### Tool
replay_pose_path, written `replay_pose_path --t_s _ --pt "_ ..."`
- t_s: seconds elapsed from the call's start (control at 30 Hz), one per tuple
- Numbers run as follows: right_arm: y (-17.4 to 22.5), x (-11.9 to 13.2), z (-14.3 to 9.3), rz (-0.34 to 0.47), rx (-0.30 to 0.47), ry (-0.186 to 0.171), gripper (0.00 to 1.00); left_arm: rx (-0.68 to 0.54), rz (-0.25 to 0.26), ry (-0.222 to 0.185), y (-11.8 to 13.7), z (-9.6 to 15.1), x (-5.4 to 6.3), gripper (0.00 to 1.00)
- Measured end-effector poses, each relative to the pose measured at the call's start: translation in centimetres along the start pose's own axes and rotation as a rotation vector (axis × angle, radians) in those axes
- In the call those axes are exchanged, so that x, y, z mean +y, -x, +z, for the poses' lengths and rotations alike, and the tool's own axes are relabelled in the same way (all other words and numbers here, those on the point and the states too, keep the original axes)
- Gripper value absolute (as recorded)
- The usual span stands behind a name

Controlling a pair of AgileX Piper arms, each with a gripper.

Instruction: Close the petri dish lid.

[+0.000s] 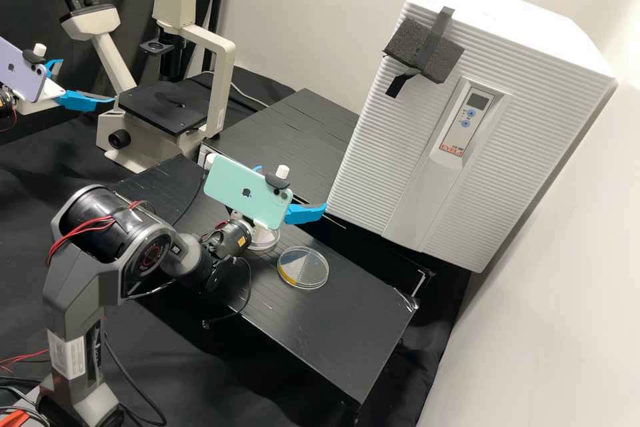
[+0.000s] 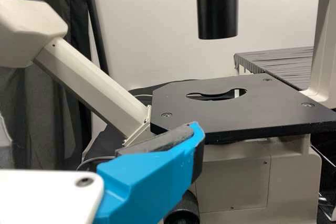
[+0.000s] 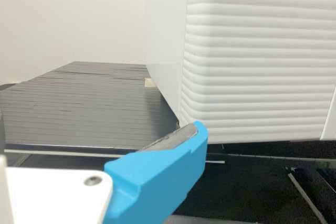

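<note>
In the high view, one gripper [image 1: 88,80] stands open at the far left, beside the microscope; its blue finger shows in the left wrist view, where I see the left gripper [image 2: 152,182]. The other gripper [image 1: 293,187] is open above the bench, its fingers apart and nothing between them; this right gripper [image 3: 157,182] is near the white cabinet's corner. Below it lies a clear round petri dish [image 1: 308,269] with a yellow patch and a pale wedge. A second clear round piece [image 1: 265,241] lies just behind, partly hidden by the wrist; I cannot tell whether it is a lid.
A large white ribbed cabinet [image 1: 400,147] stands at the right. The microscope [image 1: 150,137] stands at the back left. The black bench [image 1: 333,340] ends in a front edge near the dishes, and a cable hangs beside the right arm.
</note>
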Motion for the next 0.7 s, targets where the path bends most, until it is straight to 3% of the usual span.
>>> replay_pose_path --t_s 0.47,0.7 --pt "1.8 0.6 0.8 0.017 -0.021 0.001 1.0 0.0 0.0 0.0 0.0 0.0 0.0 1.0" --pt "5.5 2.4 1.6 0.138 0.016 -0.048 1.0 0.0 0.0 0.0 0.0 0.0 0.0 1.0"
